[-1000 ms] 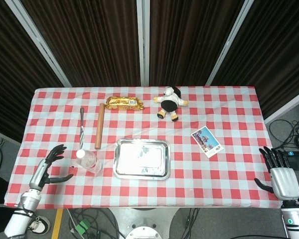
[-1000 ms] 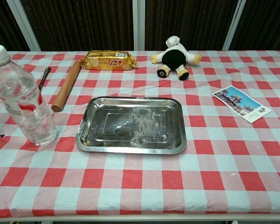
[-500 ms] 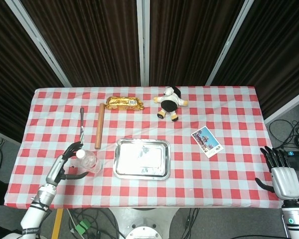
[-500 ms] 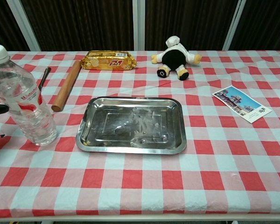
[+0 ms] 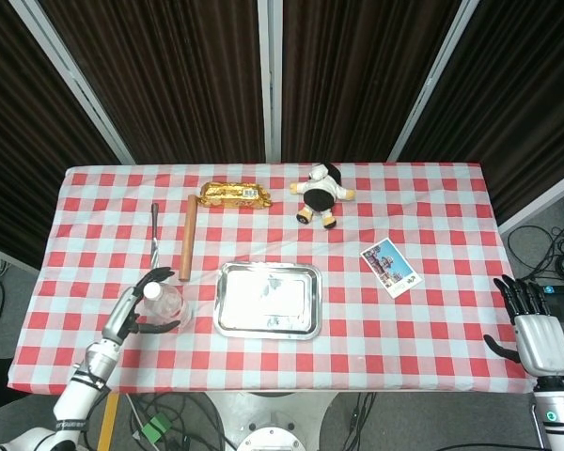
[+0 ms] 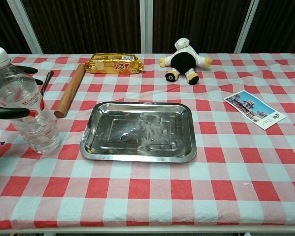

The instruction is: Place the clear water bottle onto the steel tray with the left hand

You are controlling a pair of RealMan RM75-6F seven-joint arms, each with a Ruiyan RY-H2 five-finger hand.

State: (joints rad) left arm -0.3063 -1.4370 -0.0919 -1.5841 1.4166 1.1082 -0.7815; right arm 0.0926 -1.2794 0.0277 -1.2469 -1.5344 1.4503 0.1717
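Observation:
The clear water bottle point(image 5: 167, 303) point(image 6: 24, 105) stands upright with a white cap and red label, left of the empty steel tray point(image 5: 263, 301) point(image 6: 137, 130). My left hand point(image 5: 132, 315) point(image 6: 10, 112) is at the bottle's left side. Its thumb crosses the front of the bottle and its fingers point(image 6: 33, 72) reach round the back, still spread apart. Whether they press on the bottle cannot be told. The bottle rests on the cloth. My right hand point(image 5: 536, 338) hangs open off the table's right edge, holding nothing.
A wooden rolling pin point(image 5: 187, 237) point(image 6: 71, 90) and a thin dark tool point(image 5: 154, 235) lie behind the bottle. A gold snack pack point(image 5: 233, 194), a plush toy point(image 5: 321, 194) and a postcard point(image 5: 390, 267) lie farther back and right.
My left hand has moved right from the table's left edge up to the bottle, and its thumb and fingers now reach around it. The bottle and the right hand have stayed put.

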